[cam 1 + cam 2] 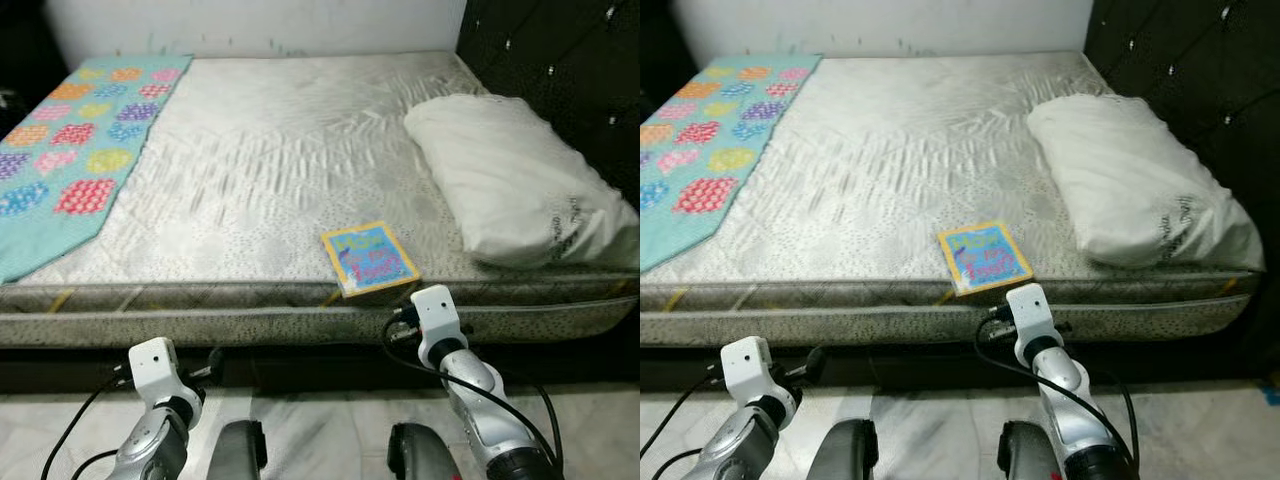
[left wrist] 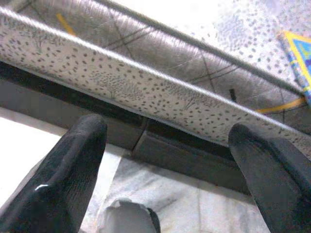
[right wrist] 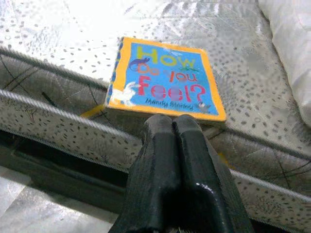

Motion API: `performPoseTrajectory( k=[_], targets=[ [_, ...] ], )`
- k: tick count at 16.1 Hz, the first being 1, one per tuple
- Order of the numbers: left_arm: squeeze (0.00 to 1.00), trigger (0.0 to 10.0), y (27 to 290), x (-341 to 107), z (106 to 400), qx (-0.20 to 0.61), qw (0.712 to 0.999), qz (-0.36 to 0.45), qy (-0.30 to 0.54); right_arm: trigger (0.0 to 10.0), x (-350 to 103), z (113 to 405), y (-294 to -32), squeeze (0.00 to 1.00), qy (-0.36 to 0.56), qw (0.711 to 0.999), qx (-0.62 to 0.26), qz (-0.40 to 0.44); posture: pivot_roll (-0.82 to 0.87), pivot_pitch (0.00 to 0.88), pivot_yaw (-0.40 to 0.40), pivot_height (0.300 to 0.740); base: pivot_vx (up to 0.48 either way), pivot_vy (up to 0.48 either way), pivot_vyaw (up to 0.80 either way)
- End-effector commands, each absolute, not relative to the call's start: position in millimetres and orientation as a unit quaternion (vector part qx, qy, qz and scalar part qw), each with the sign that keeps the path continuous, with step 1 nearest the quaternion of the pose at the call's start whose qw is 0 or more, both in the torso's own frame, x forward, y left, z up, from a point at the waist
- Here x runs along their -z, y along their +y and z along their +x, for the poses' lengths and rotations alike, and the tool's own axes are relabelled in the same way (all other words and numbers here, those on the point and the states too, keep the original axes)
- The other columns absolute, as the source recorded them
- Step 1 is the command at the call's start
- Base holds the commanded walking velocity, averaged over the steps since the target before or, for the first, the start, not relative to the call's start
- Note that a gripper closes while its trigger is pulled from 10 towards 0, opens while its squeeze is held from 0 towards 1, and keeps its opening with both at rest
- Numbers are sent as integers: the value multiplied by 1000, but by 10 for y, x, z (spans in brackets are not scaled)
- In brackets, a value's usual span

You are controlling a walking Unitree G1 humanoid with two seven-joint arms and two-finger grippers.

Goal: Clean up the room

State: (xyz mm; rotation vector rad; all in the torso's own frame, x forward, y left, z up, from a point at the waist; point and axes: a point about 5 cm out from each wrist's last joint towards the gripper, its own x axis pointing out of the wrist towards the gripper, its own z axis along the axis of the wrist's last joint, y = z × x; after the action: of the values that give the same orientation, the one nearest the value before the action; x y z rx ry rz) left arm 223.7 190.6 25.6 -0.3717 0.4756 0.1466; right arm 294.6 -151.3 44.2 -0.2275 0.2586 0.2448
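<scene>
A blue and orange picture book (image 1: 369, 258) titled "How Do You Feel?" (image 3: 165, 80) lies flat at the front edge of the bare grey mattress (image 1: 260, 160). My right gripper (image 3: 173, 121) is shut with nothing in it. Its tips are level with the mattress side, right at the book's near edge; I cannot tell whether they touch it. My left gripper (image 2: 167, 133) is open and empty. It is held low in front of the mattress side, well to the left of the book.
A white pillow (image 1: 520, 180) lies on the bed's right side beside a dark tufted headboard (image 1: 560, 60). A teal patterned quilt (image 1: 70, 150) covers the left part. A dark bed base (image 1: 300, 365) runs under the mattress, above a pale marble floor (image 1: 320, 430).
</scene>
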Motion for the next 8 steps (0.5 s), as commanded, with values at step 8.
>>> performPoseTrajectory(
  k=[8],
  targets=[
    [0,10000,1931,-247,2221,-73,952,-176,241,10000,-479,2936,-1450,0,115,978,-140,-108,4,0,24,596,209,0,0]
  ],
)
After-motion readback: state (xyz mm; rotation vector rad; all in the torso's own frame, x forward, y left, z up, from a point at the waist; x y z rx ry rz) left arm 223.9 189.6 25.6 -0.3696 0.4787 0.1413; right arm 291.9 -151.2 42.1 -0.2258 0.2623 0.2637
